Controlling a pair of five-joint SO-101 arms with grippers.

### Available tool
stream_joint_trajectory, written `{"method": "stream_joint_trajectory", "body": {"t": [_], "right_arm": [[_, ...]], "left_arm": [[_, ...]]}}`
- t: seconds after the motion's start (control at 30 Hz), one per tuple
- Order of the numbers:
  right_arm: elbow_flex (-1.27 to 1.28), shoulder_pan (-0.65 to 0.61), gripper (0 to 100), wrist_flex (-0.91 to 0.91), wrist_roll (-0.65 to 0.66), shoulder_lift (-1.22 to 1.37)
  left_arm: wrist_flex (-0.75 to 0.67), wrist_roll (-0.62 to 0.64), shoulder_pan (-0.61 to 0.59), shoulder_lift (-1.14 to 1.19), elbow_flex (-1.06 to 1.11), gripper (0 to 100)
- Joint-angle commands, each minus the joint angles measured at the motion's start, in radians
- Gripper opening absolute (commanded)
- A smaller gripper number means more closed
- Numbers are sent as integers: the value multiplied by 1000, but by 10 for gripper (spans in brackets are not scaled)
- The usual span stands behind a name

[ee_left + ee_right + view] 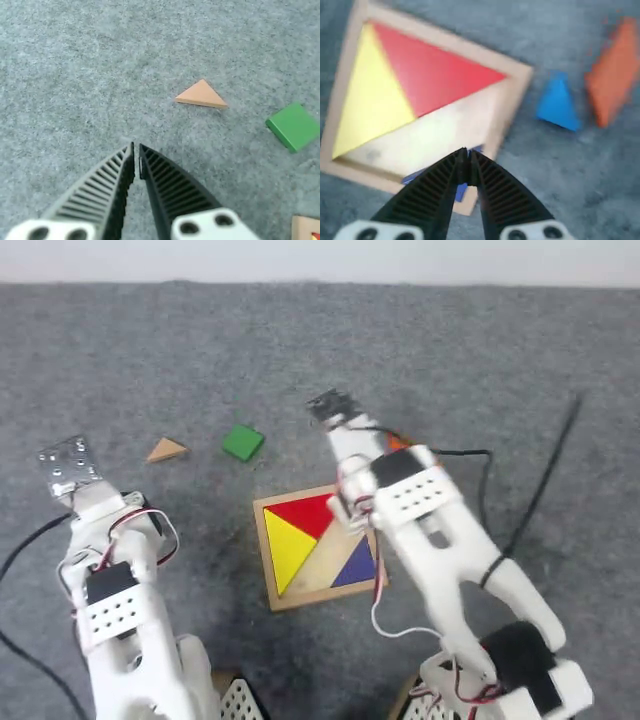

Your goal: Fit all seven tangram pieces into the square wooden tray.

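The square wooden tray [322, 558] [445, 135] holds a red triangle [310, 512] [437, 75], a yellow triangle [285, 545] [372, 107] and a dark blue triangle [355, 565] [461, 192]. My right gripper [467, 152] is shut and empty above the tray's edge by the dark blue piece. Off the tray beside it lie a small blue triangle [557, 102] and an orange parallelogram [615, 70] [398, 443]. My left gripper [136, 146] is shut over bare carpet, short of a tan triangle [201, 95] [166, 449]. A green square [294, 126] [242, 442] lies between that triangle and the tray.
Grey carpet covers the whole table [480, 370], open at the back and far right. A black cable [545, 490] runs across the carpet right of the right arm. A tray corner [305, 227] shows in the left wrist view.
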Motion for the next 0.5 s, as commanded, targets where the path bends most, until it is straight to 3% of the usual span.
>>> {"method": "stream_joint_trajectory", "body": {"t": [0.0, 0.17, 0.47], "right_arm": [[-41, 36, 110, -1, -23, -47], [-48, -28, 270, -41, -26, 90], [-178, -61, 164, -70, -26, 375]], "left_arm": [[-25, -8, 0, -20, -8, 15], [-25, -8, 0, -20, -8, 15], [-25, -8, -3, -20, -7, 15]]}}
